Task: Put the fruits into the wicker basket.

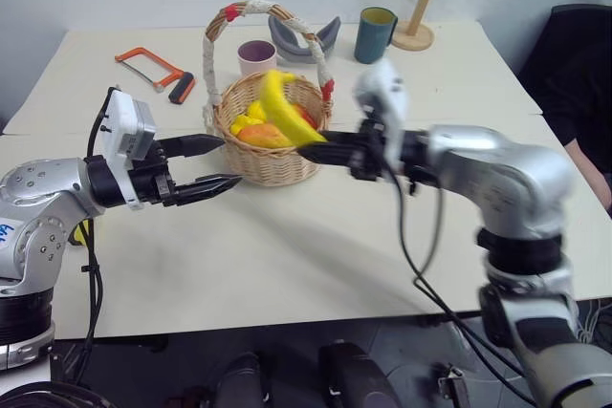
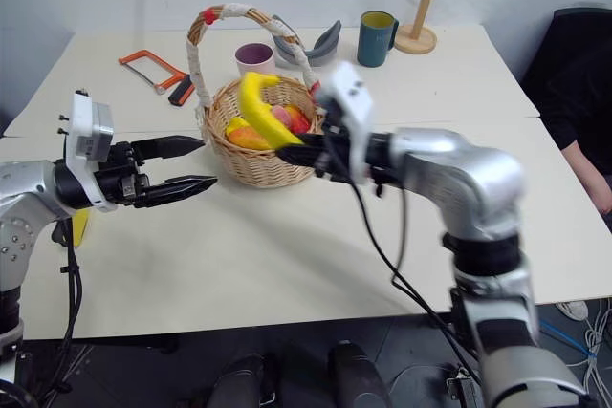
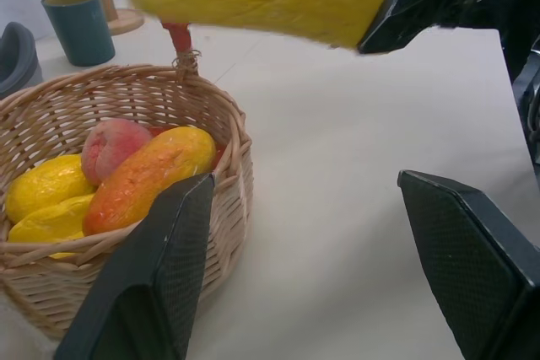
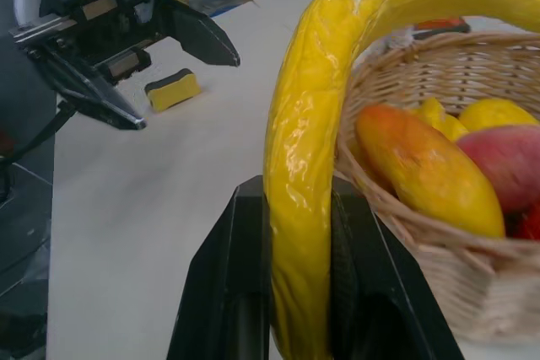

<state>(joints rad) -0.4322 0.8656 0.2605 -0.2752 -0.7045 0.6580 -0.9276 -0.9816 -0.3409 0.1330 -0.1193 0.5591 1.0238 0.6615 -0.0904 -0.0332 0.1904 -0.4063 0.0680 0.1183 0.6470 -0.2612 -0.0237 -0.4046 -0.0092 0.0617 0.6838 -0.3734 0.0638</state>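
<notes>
Right pincer clamped on the lower end of the banana. Banana is held in the air, curving up over the near rim of the wicker basket, not yet inside it. Right arm reaches in across the desk from the right, pincer roughly level, pointing left toward the basket.

Left pincer wide, nothing between its fingers, hovering just left of the basket, level, pointing right at it. The two pincers face each other across the basket front.

Basket contents: mango lying at the front, a pinkish-red peach-like fruit behind it, two yellow lemon-like fruits beside them. Handle arches over, white wrap with red ties.

Behind the basket on the desk: pink cup, grey bowl-shaped thing, teal mug, wooden mug tree, orange hacksaw off to the left.

Left wrist view gives the clearest look into the basket. Right wrist view adds a small yellow-and-black block on the desk near the left pincer. Head views show a person's dark sleeve at the right edge.
</notes>
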